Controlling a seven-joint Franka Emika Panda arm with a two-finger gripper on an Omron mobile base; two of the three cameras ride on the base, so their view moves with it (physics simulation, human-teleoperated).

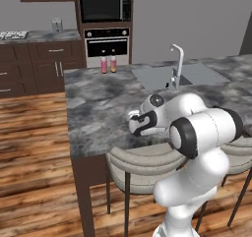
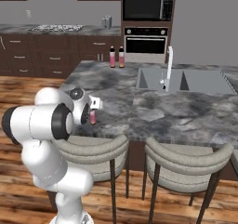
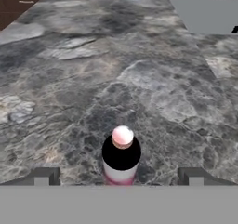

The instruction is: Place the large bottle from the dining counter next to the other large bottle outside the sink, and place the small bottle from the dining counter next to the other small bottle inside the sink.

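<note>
Folded low over the near edge of the dining counter [image 2: 153,111], gripper [image 3: 119,175] spread wide, fingertips either side of a pink, dark-shouldered small bottle [image 3: 121,157], gripping nothing. Behind: sink [image 2: 204,81] recessed in the marbled stone, two more bottles [image 2: 116,57] upright at the far edge, wall oven [image 1: 107,43] beyond.

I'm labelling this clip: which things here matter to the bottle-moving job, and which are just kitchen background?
Job:
- near bottle, between the open gripper tips
- dining counter
- sink
- far pink bottle and far orange bottle, probably

Background:
- microwave
- oven
- stools
</note>
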